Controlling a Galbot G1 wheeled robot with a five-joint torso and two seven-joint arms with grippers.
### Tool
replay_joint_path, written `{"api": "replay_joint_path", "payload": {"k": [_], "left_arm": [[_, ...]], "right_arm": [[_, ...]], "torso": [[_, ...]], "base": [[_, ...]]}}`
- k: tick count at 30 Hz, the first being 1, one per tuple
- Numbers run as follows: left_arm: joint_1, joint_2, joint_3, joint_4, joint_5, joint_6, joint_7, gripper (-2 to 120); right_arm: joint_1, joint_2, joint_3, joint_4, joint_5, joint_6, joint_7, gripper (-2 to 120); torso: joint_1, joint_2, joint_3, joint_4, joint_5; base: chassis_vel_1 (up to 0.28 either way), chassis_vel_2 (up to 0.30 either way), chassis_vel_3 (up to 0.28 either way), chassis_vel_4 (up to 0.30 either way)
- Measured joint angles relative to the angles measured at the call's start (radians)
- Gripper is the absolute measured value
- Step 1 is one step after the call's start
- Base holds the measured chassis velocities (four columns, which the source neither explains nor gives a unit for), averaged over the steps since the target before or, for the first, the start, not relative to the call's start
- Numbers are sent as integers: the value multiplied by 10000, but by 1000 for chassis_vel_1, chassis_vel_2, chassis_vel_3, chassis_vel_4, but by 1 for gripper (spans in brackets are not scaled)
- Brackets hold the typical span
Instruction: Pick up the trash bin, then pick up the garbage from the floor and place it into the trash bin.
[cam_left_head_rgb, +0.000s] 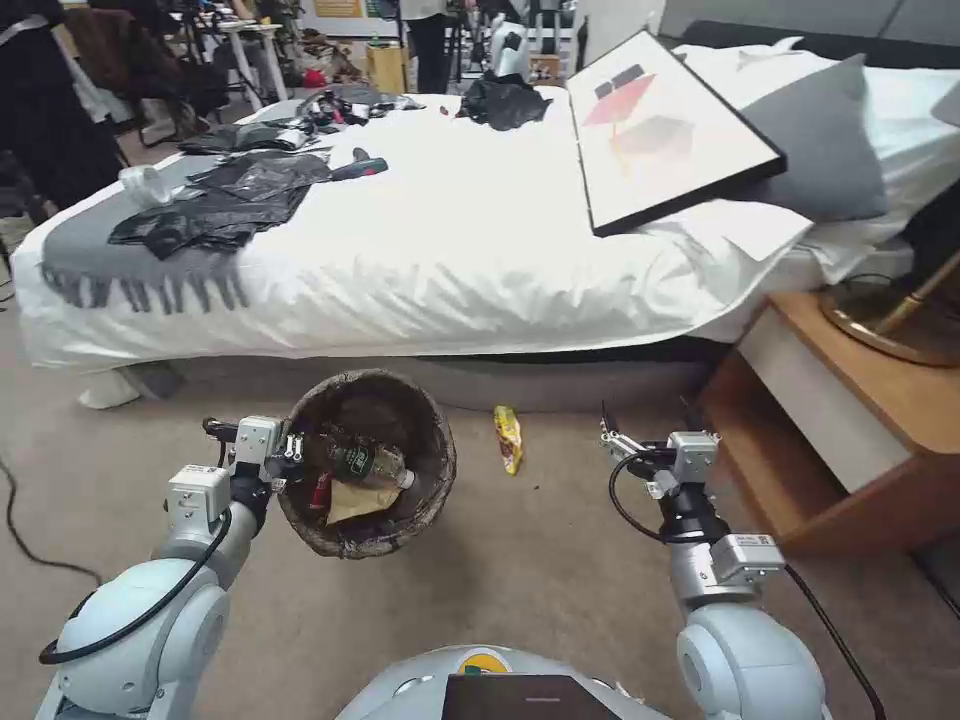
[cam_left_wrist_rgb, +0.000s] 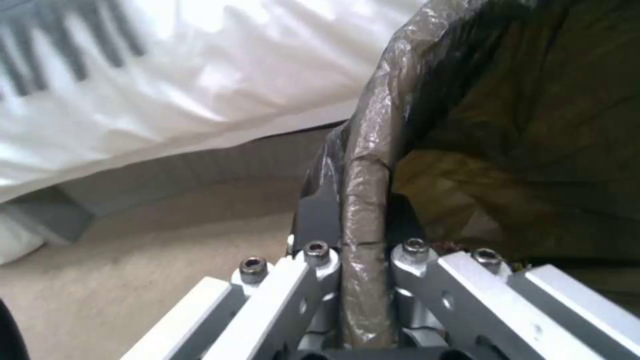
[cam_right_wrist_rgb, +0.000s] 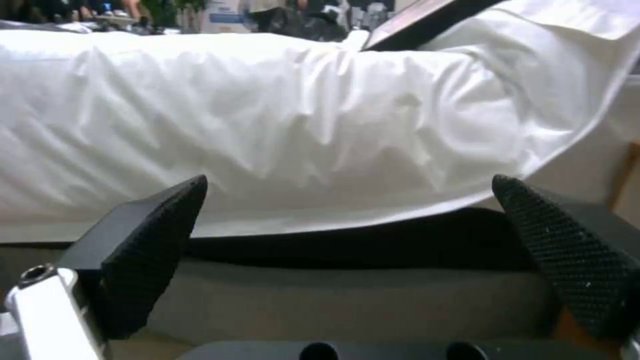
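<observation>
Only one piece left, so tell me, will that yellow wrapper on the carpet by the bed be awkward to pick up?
The yellow wrapper looks thin and crumpled, so probably light and floppy. Lying flat on the carpet, it may slip or fold when pinched.

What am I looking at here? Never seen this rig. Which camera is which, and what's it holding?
It is a wheeled robot with two arms, each ending in a claw. The wide picture comes from its head camera, looking down at the carpet beside a bed. The other two come from cameras on the wrists.

The left claw is shut on the rim of the bin, a small bin lined with a dark bag, held above the floor. The left wrist view shows that rim pinched between its fingers. Inside lie a bottle and a brown paper scrap.

The right claw is open and empty, facing the bed. A yellow wrapper lies on the carpet between the arms.
</observation>
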Motion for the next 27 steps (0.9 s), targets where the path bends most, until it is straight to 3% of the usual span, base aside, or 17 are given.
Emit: {"api": "replay_joint_path", "payload": {"k": [17, 27], "left_arm": [[1, -7, 33, 0, -9, -145, 43, 3], [19, -12, 15, 0, -9, -251, 101, 3]], "right_arm": [[70, -89, 128, 53, 304, -270, 276, 100], [191, -123, 338, 143, 554, -471, 519, 100]], "torso": [[0, 0, 0, 4, -1], [0, 0, 0, -3, 0]], "base": [[73, 77, 72, 70], [0, 0, 0, 0]]}}
